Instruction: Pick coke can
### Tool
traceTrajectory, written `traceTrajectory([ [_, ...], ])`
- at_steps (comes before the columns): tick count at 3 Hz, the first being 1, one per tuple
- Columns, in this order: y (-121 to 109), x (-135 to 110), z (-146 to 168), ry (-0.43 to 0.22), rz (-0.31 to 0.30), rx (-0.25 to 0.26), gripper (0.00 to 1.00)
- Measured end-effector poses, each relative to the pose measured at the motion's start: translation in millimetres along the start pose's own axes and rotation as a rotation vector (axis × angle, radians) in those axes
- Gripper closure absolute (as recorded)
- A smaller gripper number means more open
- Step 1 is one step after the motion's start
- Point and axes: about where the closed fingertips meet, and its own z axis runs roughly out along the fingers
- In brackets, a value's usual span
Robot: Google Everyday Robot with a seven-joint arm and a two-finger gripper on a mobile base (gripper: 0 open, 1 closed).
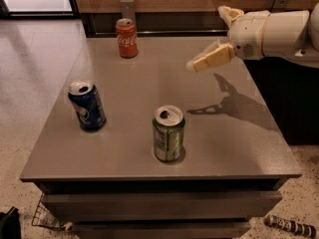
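Note:
The coke can [126, 38] is red with white script and a silver top. It stands upright at the far edge of the grey table [224, 138], left of centre. My gripper [207, 38] hangs above the table's far right part, to the right of the can and well apart from it. Its two cream fingers [212, 58] are spread open and hold nothing. The white arm reaches in from the right edge of the view.
A dark blue can [87, 105] stands at the table's left. A green can [168, 133] stands near the front centre. A wood-panelled wall runs behind the table. A wire basket [47, 218] lies on the floor at the front left.

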Motion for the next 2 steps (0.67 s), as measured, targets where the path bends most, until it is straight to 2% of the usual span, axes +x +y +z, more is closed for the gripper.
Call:
traceTrajectory([
  [1,-23.1,-13.7,33.2,-0.159,0.035,0.079,0.0],
  [2,-23.2,-13.1,36.0,-0.158,0.041,0.075,0.0],
])
